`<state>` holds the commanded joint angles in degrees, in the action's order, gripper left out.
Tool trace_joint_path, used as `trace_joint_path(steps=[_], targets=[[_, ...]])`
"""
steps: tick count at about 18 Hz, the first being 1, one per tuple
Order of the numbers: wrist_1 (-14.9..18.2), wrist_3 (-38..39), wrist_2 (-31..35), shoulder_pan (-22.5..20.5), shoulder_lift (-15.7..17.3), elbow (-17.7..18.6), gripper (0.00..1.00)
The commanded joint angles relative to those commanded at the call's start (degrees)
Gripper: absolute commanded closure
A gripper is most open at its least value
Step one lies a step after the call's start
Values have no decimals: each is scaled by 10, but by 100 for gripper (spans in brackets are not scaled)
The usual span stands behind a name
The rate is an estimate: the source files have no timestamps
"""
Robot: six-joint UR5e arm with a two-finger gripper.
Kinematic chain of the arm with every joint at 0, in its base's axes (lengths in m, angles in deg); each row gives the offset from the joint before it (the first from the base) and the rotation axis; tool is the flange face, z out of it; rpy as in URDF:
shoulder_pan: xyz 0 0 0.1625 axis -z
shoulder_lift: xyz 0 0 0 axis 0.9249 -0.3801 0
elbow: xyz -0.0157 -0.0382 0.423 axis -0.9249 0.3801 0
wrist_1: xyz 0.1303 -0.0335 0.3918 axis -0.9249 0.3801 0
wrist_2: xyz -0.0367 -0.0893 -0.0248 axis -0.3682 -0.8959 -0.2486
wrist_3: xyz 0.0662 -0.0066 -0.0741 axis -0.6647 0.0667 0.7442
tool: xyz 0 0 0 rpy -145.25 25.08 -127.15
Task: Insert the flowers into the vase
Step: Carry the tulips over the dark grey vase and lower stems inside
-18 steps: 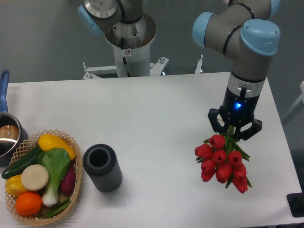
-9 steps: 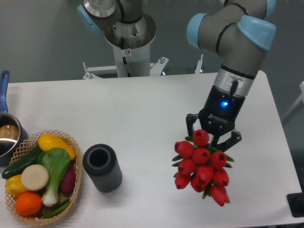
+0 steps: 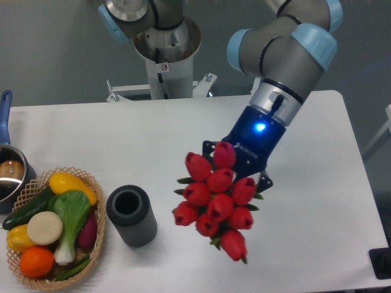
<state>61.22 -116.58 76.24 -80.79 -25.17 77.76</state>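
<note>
Left of the ribbed grey vase point(image 3: 131, 215), woven basket point(image 3: 97, 230) of vegetables; right, red flowers point(image 3: 214, 198) clamped in gripper point(image 3: 237, 166) (jaws hidden).

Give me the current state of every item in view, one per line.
gripper: shut on the flowers, fingers mostly hidden behind the blooms
flowers: held in the air, right of the vase, not yet inserted
vase: on the table, mouth open and empty
wicker basket: on the table left of the vase, full of vegetables
pot: at the left edge, partly out of frame
</note>
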Motion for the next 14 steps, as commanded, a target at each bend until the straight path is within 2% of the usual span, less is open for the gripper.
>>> trace_joint_path(steps=[7, 14], targets=[[-4, 0, -109, 13, -3, 2, 100], [-5, -6, -152, 31, -9, 3, 100]])
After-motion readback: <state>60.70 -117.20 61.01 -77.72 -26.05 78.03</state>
